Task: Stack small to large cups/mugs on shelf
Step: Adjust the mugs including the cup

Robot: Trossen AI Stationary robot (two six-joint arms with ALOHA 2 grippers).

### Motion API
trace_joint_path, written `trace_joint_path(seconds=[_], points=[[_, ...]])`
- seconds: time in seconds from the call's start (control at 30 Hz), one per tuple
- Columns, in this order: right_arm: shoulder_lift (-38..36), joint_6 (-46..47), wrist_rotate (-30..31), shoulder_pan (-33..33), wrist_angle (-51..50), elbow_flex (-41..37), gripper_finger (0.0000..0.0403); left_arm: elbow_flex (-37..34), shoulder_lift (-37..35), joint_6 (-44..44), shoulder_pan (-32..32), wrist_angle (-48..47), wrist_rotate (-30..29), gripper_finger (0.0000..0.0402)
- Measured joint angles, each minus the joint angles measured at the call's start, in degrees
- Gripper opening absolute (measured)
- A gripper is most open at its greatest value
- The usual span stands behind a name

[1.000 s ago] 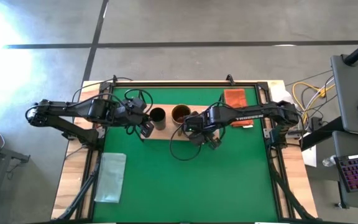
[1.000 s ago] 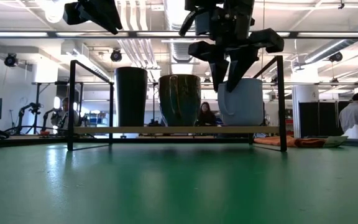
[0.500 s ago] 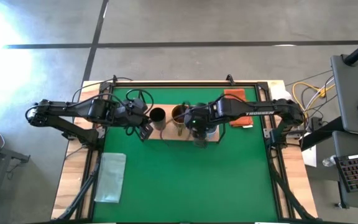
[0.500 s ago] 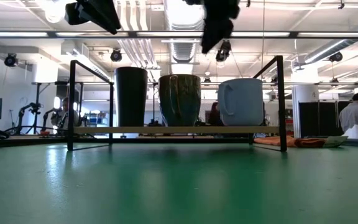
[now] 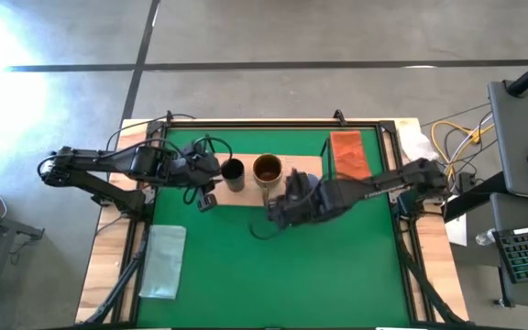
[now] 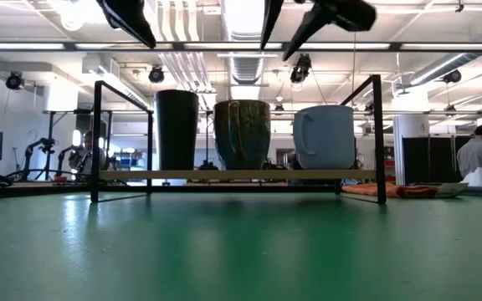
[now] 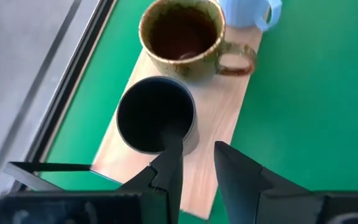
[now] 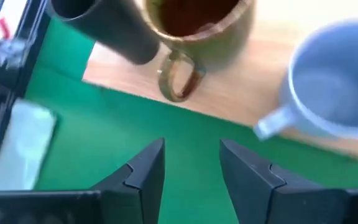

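Three cups stand in a row on their bases on the light-wood shelf (image 6: 233, 175): the black handleless cup (image 6: 176, 130), the brown-gold mug (image 6: 242, 134) and the pale blue mug (image 6: 325, 135). In the high view my right arm covers the blue mug. My left gripper (image 7: 197, 163) hangs open above the shelf's left end, just near of the black cup (image 7: 156, 115), with nothing between its fingers. My right gripper (image 8: 191, 158) is open and empty over the green mat, near of the shelf, with the blue mug (image 8: 334, 93) beyond it.
An orange-brown cloth (image 5: 348, 154) lies right of the shelf, and a pale cloth (image 5: 163, 261) lies at the mat's near left. A black frame (image 5: 273, 122) borders the mat. Black wire posts (image 6: 380, 138) stand at the shelf's ends. A person (image 6: 479, 155) is in the room behind.
My right gripper has risen from the blue mug's rim, drawn back toward the table's near edge and rolled about its own axis; the mug stays upright on the shelf. My left gripper has rolled in place.
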Motion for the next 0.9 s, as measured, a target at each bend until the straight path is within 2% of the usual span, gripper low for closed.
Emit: trace_joint_path(seconds=[0.1,0.33,0.47,0.53,0.63,0.8,0.9], points=[[2.83,10.04,3.35,2.18,-1.60,0.00,0.0138,-0.78,-0.17,3.30,0.00,-0.34,0.34,0.0077],[11.49,25.76,2.74,5.08,-10.62,-0.04,0.0127,-3.99,-4.60,2.71,-1.78,0.32,1.46,0.0077],[14.06,33.47,3.11,7.34,-11.30,-0.04,0.0127,-5.67,-8.09,-1.42,-4.32,1.04,-1.44,0.0077],[15.16,37.22,7.09,9.05,-11.80,1.22,0.0127,-7.09,-10.17,-2.14,-5.97,1.64,-4.24,0.0077],[17.94,38.68,11.63,10.94,-13.32,5.46,0.0124,-9.82,-12.90,-3.43,-8.84,1.20,-10.10,0.0077],[26.09,38.68,11.79,12.12,-19.69,18.33,0.0109,-14.30,-18.03,-4.09,-13.49,1.32,-18.11,0.0077],[32.56,39.53,10.15,12.41,-26.99,28.16,0.0100,-16.57,-21.31,-2.61,-14.85,1.12,-19.97,0.0077]])
